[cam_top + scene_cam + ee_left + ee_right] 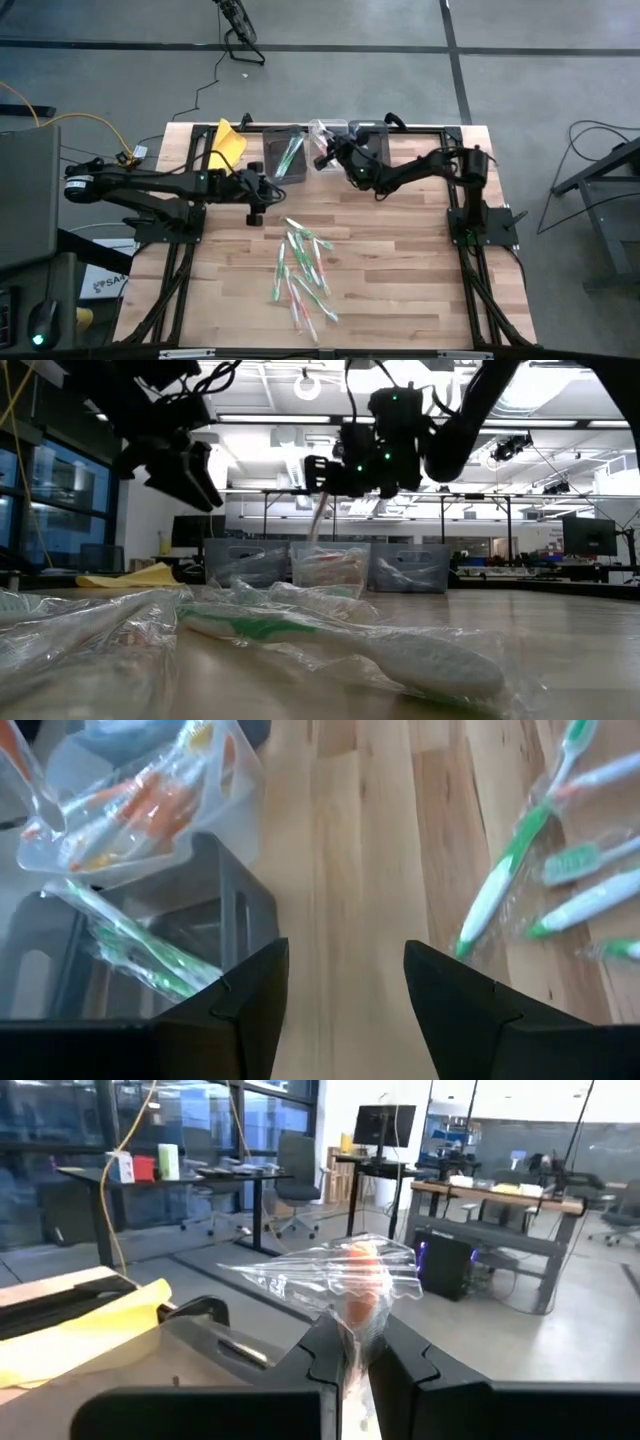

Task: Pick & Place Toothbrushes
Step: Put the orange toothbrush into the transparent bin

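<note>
- My right gripper [322,152] hangs above the bench's far edge, over the row of bins, with its fingers pinched on a wrapped toothbrush [362,1295] that has an orange-red handle.
- The held brush stands nearly upright between my fingers. In the low view its lower end dangles just above the middle bin [328,567], which already holds red-tinted brushes, so I judge the drop is straight down.
- My left gripper [345,995] is over the bench just near of the far-left bin [287,153], jaws spread and holding nothing.
- The remaining toothbrushes [303,272] lie scattered mid-bench toward the near edge, their long axes mostly running far-to-near. My left gripper is the closer one to them, and they lie on its near side.
- The green brushes already sorted [130,945] sit in the far-left bin.
- A yellow cloth [226,146] lies at the far-left corner.
- The high view gives the layout but hides the held brush's height over the bins, which the low view shows. Only my right wrist view shows the pinch itself, and my left wrist view shows the loose green brushes [505,885] beyond my spread fingers.
</note>
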Tool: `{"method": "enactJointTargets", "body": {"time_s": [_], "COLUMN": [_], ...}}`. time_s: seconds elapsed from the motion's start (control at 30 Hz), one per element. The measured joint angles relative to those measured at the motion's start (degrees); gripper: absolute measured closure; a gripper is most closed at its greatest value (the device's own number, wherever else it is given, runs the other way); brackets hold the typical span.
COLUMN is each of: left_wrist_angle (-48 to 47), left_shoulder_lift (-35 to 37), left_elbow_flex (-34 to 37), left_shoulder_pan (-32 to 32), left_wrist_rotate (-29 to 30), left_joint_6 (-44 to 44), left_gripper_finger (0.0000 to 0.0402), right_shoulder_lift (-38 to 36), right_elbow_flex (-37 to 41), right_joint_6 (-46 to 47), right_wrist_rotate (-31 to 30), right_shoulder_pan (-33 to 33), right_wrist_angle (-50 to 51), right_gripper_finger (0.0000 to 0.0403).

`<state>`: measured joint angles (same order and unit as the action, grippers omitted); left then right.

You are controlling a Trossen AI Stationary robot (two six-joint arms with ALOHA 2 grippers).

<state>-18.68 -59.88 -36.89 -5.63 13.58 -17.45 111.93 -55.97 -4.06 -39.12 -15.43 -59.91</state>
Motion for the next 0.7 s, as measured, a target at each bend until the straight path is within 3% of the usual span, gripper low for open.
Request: {"method": "enactJointTargets", "body": {"time_s": [0.27, 0.5, 0.7], "left_wrist_angle": [2.67, 2.67, 2.56], "left_shoulder_lift": [0.00, 0.00, 0.00], "left_elbow_flex": [1.34, 1.36, 1.39], "left_shoulder_pan": [0.00, 0.00, 0.00], "left_wrist_rotate": [-0.02, -0.04, -0.07], "left_joint_6": [-0.25, -0.25, -0.25], "left_gripper_finger": [0.0208, 0.0208, 0.0208], "right_shoulder_lift": [3.03, 3.03, 3.05], "right_elbow_flex": [-0.06, -0.06, -0.02], "right_joint_6": [1.50, 7.15, 8.33], "right_wrist_rotate": [1.11, 8.28, 7.57], "right_shoulder_pan": [-2.27, -4.43, -4.53], "right_wrist_angle": [-5.46, 0.02, 5.73], "right_gripper_finger": [0.0381, 0.0357, 0.0320]}}
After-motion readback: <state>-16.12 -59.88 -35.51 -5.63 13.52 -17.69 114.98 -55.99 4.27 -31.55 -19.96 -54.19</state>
